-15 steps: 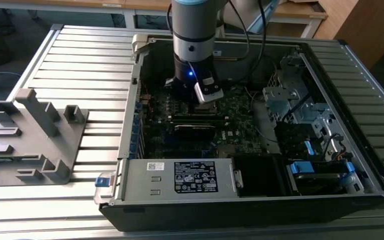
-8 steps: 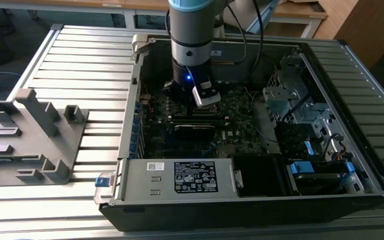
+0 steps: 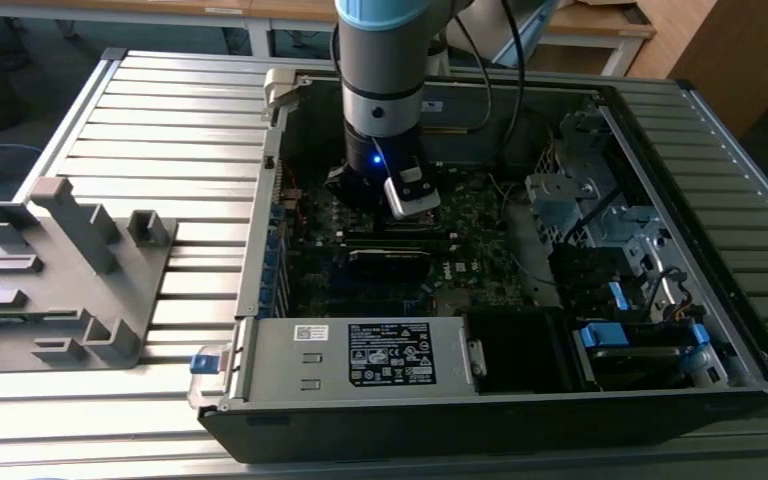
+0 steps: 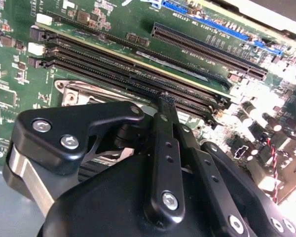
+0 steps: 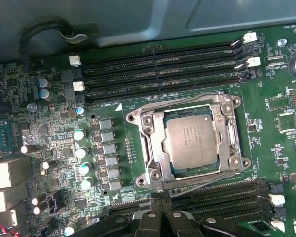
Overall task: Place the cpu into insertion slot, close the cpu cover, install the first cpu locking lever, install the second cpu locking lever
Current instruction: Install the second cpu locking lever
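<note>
- The open computer case (image 3: 491,400) lay flat on a table (image 3: 157,120) of ribbed grey metal slats, with wooden desks (image 3: 584,25) behind it and a wooden panel on the exterior view's right.
- A grey plastic fixture (image 3: 57,275) with upright posts stood on the slats at the exterior view's left, well apart from the case.
- The arm reached straight down into the case, its gripper (image 3: 387,215) low over the green motherboard (image 3: 471,215), near the white-labelled power-supply box (image 3: 357,355).
- In the first wrist view the cpu (image 5: 191,141) sat in the insertion slot (image 5: 170,170), its dull silver face up.
- The cpu cover (image 5: 153,143) lay closed around the chip, flat on the socket.
- One thin wire locking lever (image 5: 177,101) ran along the socket's far edge, lying low beside the frame; the near one slanted out over the memory slots.
- In the second wrist view the gripper's black fingers (image 4: 165,106) appeared drawn together, holding nothing, their tip just above the memory slots (image 4: 138,74) beside the socket.
</note>
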Motion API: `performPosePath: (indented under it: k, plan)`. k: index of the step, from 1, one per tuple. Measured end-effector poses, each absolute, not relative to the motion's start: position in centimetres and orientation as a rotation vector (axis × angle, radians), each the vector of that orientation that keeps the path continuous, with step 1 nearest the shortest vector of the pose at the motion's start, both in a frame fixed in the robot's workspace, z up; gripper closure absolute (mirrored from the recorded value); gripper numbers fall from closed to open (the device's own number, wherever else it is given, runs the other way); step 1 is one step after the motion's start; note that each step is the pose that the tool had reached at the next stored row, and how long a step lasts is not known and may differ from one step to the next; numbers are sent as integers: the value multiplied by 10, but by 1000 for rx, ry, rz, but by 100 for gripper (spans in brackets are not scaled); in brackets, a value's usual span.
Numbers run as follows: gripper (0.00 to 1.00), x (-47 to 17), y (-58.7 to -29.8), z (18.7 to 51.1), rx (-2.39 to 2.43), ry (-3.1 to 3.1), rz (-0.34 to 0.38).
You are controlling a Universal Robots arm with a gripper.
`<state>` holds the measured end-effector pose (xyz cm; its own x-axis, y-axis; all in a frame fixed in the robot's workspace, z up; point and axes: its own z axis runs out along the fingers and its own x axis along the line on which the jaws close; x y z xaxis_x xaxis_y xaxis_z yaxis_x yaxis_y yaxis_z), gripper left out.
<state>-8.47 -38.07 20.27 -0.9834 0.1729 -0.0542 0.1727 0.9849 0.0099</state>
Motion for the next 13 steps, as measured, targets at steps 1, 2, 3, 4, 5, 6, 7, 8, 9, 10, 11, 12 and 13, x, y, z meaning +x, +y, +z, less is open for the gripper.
performPosePath:
  k: [1,2,3,4,5,6,7,8,9,10,11,12,13]
  plan:
    - [89,-85,-381,203,268,3075,20]
    - [89,-85,-381,203,269,3076,24]
    - [89,-85,-381,203,269,3076,25]
    - [89,-85,-381,203,269,3076,28]
    - [89,-85,-381,203,269,3076,31]
    - [89,-85,-381,203,268,3076,36]
    - [89,-85,-381,203,267,3077,41]
    - [89,-85,-381,203,262,3077,43]
    - [89,-85,-381,203,255,3078,45]
    - [89,-85,-381,203,247,3078,46]
    - [89,-85,-381,203,239,3079,47]
    - [89,-85,-381,202,233,3080,48]
    - [89,-85,-381,202,227,3080,49]
